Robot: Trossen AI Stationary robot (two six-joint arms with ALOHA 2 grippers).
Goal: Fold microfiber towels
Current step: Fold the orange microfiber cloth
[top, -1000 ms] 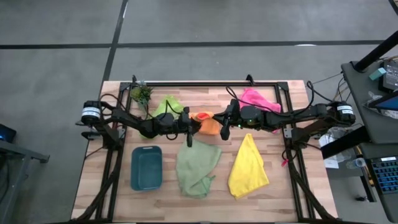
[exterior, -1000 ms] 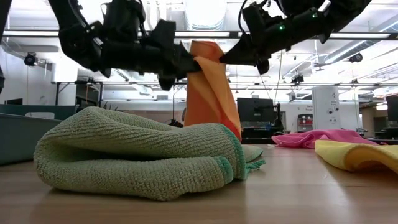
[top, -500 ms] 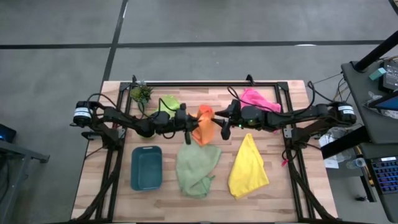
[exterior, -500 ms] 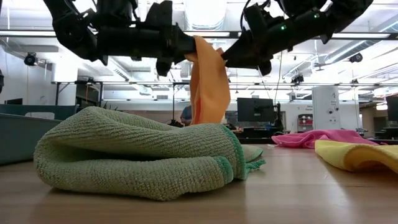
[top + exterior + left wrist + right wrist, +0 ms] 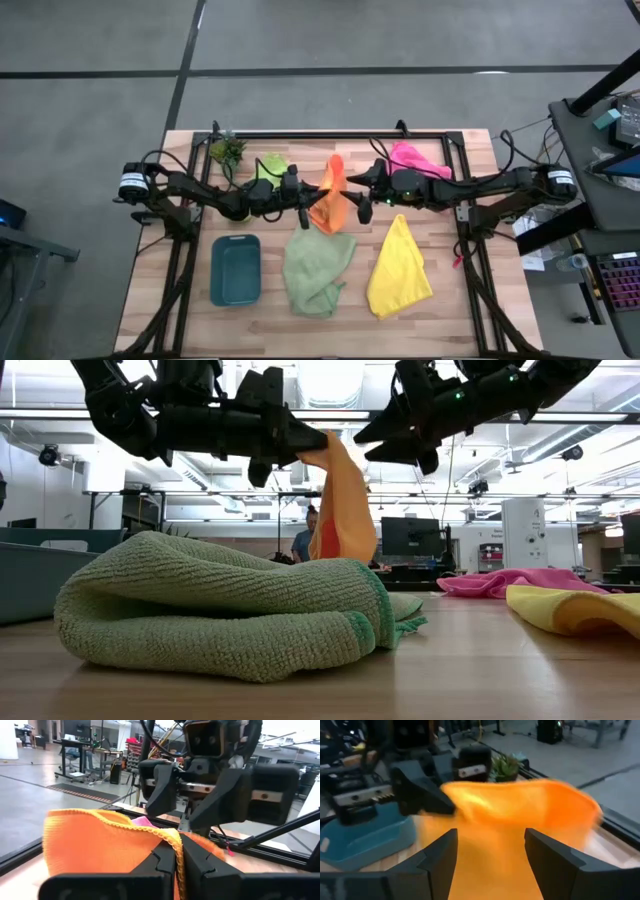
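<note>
Looking down, high view: no readable labels or writing. Left gripper pinches orange towel above mid-table; right gripper just beside it, fingers spread, let go. Sage towel crumpled near edge, yellow towel to its right, pink towel far right, lime towel far left by plant; teal tray near left. Low view: orange cloth hangs limp from left fingers. Left wrist: fingers clenched on its stitched hem. Right wrist: fingers apart, orange cloth blurred beyond.
</note>
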